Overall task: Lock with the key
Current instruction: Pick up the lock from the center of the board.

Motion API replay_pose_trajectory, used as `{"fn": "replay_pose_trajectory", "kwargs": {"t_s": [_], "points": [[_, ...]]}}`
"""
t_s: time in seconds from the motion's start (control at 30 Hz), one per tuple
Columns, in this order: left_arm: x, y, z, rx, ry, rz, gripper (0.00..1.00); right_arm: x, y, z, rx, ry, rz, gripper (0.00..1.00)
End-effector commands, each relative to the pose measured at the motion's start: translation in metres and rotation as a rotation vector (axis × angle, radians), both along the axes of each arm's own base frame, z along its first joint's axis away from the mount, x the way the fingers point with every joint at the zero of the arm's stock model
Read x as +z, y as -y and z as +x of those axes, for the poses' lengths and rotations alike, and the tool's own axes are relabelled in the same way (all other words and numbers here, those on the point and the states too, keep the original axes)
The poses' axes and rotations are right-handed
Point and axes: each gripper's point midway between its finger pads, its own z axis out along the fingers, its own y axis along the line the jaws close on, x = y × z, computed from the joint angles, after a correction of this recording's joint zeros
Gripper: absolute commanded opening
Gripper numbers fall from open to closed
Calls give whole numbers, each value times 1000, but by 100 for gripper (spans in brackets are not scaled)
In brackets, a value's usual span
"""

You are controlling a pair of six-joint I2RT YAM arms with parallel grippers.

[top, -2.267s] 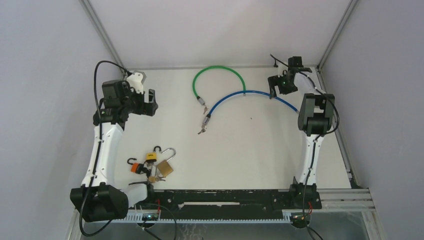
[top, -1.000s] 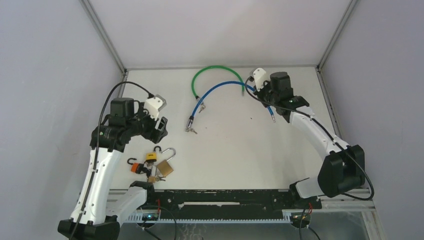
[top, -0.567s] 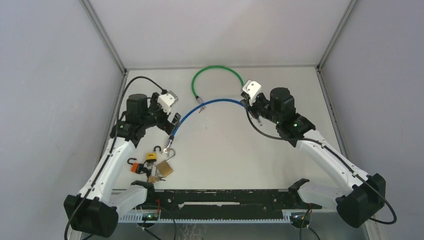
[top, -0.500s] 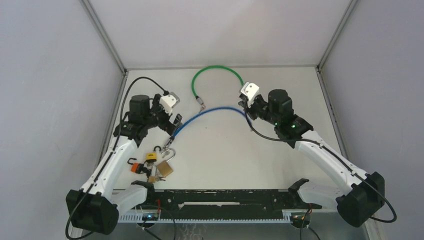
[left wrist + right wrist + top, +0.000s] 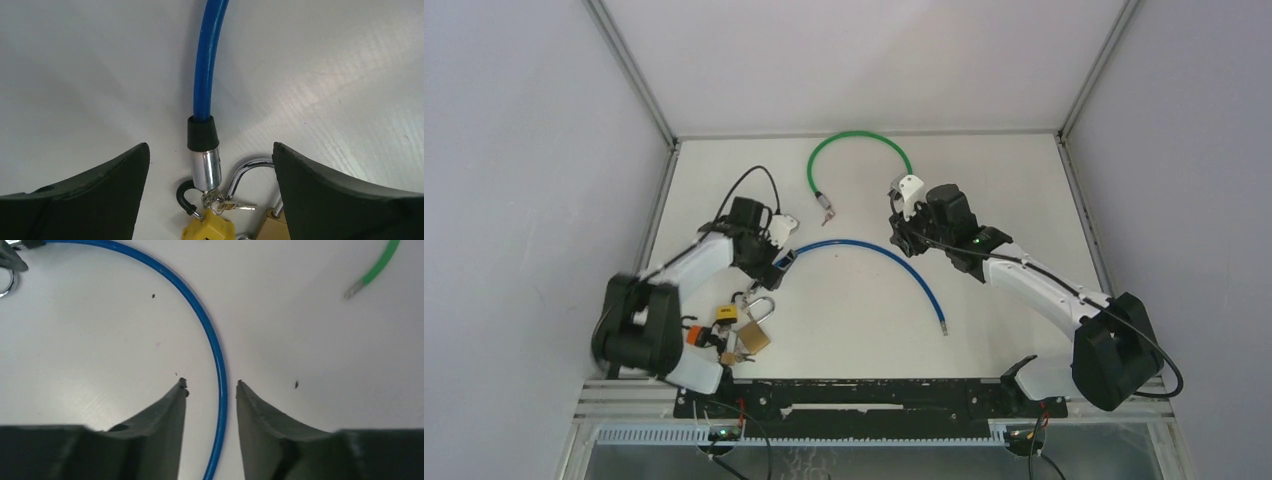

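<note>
Left gripper (image 5: 780, 262) sits w/ jaws spread wide at the left end of the blue cable (image 5: 864, 246) in the top view, gripping nothing. Cable arcs across the mid table (image 5: 1024, 180). Its other end lies free toward the front, well apart from both grippers. Right gripper (image 5: 898, 238) hangs over the arc's right shoulder, tips down; its opening isn't clear from up here. Padlock cluster lies just in front of the left gripper: yellow padlock (image 5: 727, 313), brass padlock (image 5: 753, 339) w/ shackle raised, orange padlock (image 5: 696, 337) to the left. Small key shows at the green cable's left end here. Green cable (image 5: 860, 136) curves at the back, apart from the blue one.

Left wrist view: both fingers (image 5: 80, 195) stand far apart at the frame's sides, touching nothing. Blue cable runs down the middle btwn them, ending in a black collar and chrome ferrule (image 5: 206, 167). Ferrule tip meets the yellow padlock's black shackle. Small key (image 5: 239, 205) lies just beside it, at the foot of the steel shackle (image 5: 247, 167). Can't tell if the key is on a ring.

Right wrist view: fingers (image 5: 150, 435) are part-open w/ a narrow gap, and the blue cable passes btwn them. A sliver of table shows on either side of it, so no clamp. Cable sits nearer one finger than the other. Green cable's metal tip shows top right, well apart.
</note>
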Motion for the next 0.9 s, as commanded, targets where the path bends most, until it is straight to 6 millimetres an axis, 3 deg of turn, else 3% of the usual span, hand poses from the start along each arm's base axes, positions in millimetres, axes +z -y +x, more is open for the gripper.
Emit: {"fn": "replay_pose_trajectory", "kwargs": {"t_s": [0.0,0.07,0.17,0.3,0.4,0.47,0.5,0.57,0.67,0.73,0.87], "points": [[-14,-9,-15,71,-356,113,99,-2,9,10,-156,-108,59,52],[-26,-9,-23,44,-395,115,100,-15,11,6,-164,-144,23,58],[-28,-11,-23,-18,-310,146,98,-34,11,-1,-156,-175,-50,60],[-40,-23,-37,5,-368,229,82,-40,8,-6,-153,-169,-93,60],[-43,-23,-41,17,-393,233,43,-35,6,-7,-161,-159,-87,60],[-41,-20,-37,19,-383,219,9,-31,4,-7,-155,-156,-66,61],[-37,-19,-32,31,-368,212,1,-29,1,-8,-142,-156,-55,62],[-19,-13,-19,50,-323,182,0,-25,-4,-11,-107,-154,-34,68],[32,1,4,68,-193,99,0,-20,-12,-10,-39,-160,21,98],[74,4,9,66,-96,70,0,-18,-13,-3,-15,-178,78,99],[116,-1,-17,-8,-34,120,0,-25,-17,9,23,-177,109,99]]}}
